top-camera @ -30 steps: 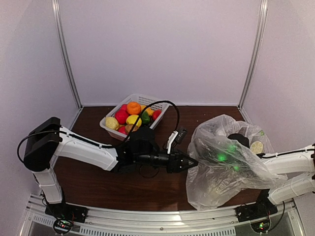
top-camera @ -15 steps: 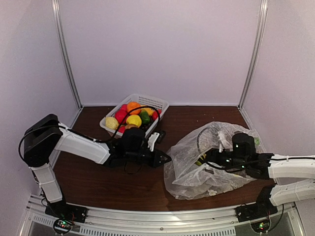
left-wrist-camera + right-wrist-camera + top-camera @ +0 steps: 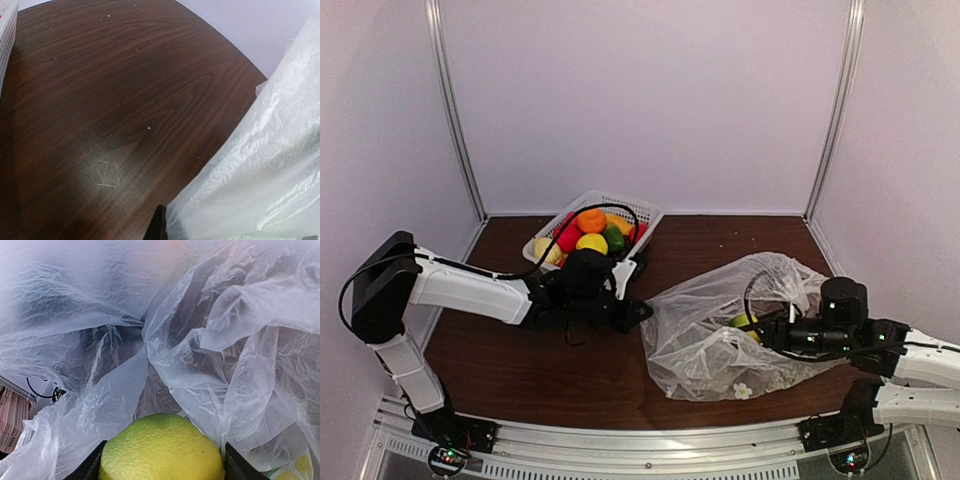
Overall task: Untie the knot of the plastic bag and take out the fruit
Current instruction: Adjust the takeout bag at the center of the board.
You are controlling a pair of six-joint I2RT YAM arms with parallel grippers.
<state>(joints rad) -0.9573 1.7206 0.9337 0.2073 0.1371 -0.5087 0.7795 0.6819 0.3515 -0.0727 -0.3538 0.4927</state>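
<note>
The plastic bag (image 3: 710, 335), clear and crinkly, lies slumped on the table right of centre. My left gripper (image 3: 640, 311) is at its left tip, shut on the film; the left wrist view shows one dark fingertip (image 3: 161, 227) against the film (image 3: 260, 165). My right gripper (image 3: 757, 328) is inside the bag, shut on a yellow-green round fruit (image 3: 744, 322). In the right wrist view that fruit (image 3: 162, 450) sits between both fingers, with film (image 3: 100, 315) all around. No knot shows.
A white lattice basket (image 3: 638, 209) stands at the back left of centre. It holds several toy fruits, among them an orange one (image 3: 591, 219), red, yellow and green ones. The enclosure walls and corner posts stand close behind.
The bag has dropped from a raised bundle to lying flat and spread leftward. My left gripper has drawn back left with the bag's edge. My right arm has shifted inside the bag.
</note>
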